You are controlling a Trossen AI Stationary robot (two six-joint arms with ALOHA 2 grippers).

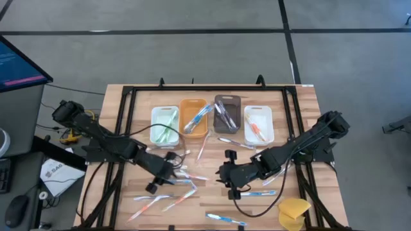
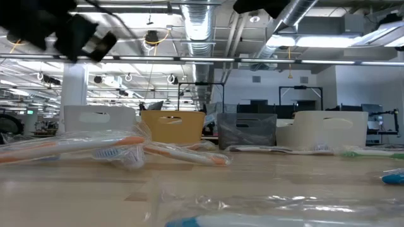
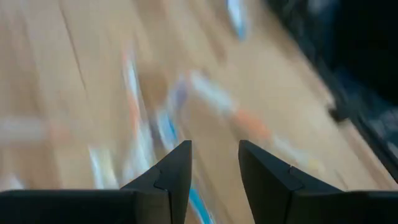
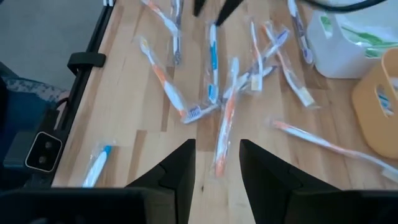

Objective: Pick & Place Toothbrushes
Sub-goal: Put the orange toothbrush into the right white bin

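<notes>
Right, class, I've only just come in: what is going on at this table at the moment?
Two robot arms are sorting wrapped toothbrushes from a wooden table into four small bins at the far side. Each bin already holds some, and many more lie loose in the middle and near side. The left claw and the right claw hang open above the scattered pile, and neither holds anything. A yellow sponge sits at the near right corner.

Pale wood-grain table top [image 1: 302,102] is showing a smooth matt finish, plastic toothbrushes [image 4: 225,127] are lying in glossy clear wrappers, four smooth plastic bins [image 1: 164,125] are reflecting little, and a yellow sponge [image 1: 294,212] is looking porous and rough.
</notes>
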